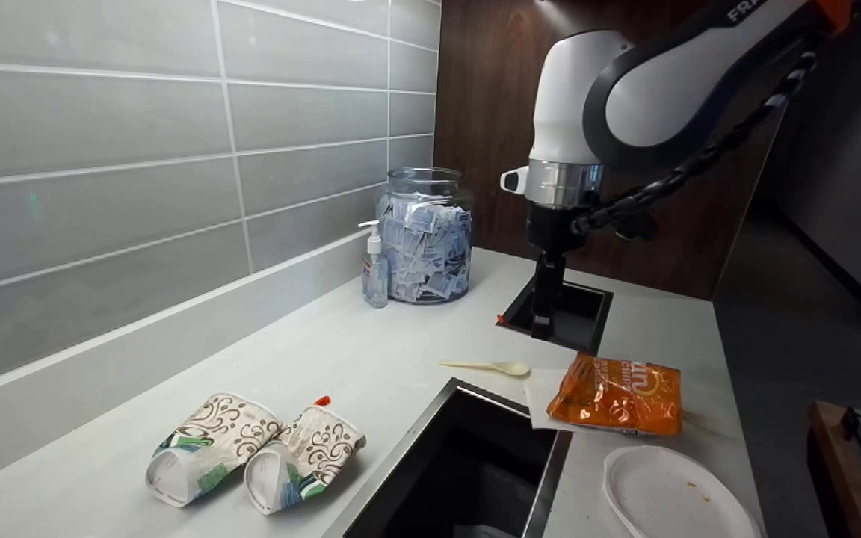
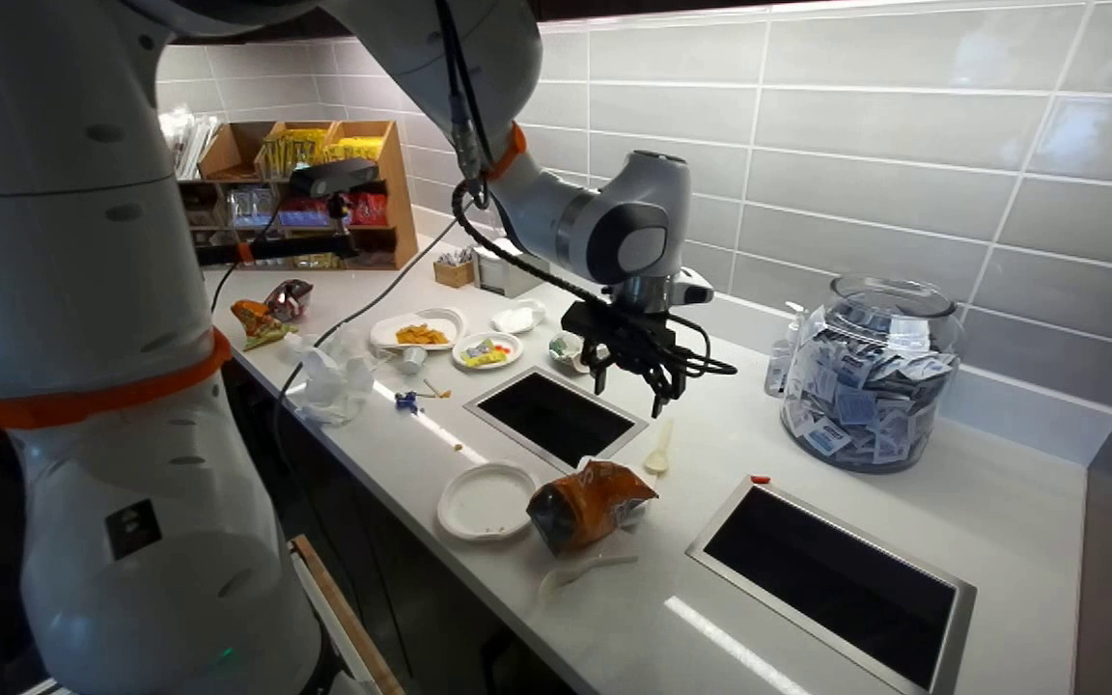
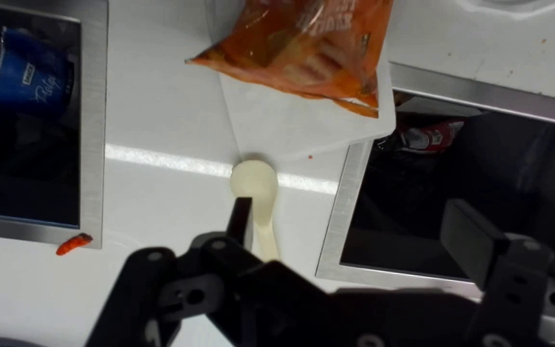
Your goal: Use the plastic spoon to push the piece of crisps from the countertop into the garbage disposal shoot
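Black gripper (image 3: 357, 231) with fingers spread wide, above the countertop (image 3: 152, 212) to one side of a steel-rimmed garbage chute (image 3: 92, 125), red crisp piece (image 3: 74, 244) at the chute's corner, cream plastic spoon (image 3: 261, 205) lying apart from the chute, orange Sun Chips bag (image 3: 301, 58) near the chute, blue packet (image 3: 32, 72) inside the chute

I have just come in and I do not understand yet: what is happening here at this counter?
A robot arm holds its gripper open over the countertop, with nothing in its grasp. Below it, the plastic spoon lies at the edge of a white sheet under an orange bag. A red crisp-like piece, probably the one to push in, lies at the corner of a metal-rimmed opening. Picking up the spoon seems to be the next step.
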Controlling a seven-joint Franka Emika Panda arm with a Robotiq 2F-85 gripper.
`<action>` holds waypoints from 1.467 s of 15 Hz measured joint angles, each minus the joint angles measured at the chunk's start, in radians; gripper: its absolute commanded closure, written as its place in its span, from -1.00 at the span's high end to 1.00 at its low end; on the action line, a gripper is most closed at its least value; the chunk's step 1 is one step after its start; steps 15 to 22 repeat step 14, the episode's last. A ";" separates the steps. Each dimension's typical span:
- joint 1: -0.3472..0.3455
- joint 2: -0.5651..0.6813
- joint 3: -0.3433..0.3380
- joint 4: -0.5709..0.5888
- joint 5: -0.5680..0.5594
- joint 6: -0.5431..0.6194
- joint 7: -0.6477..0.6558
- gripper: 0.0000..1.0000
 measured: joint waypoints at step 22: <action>0.013 -0.251 -0.041 -0.196 -0.020 0.000 0.068 1.00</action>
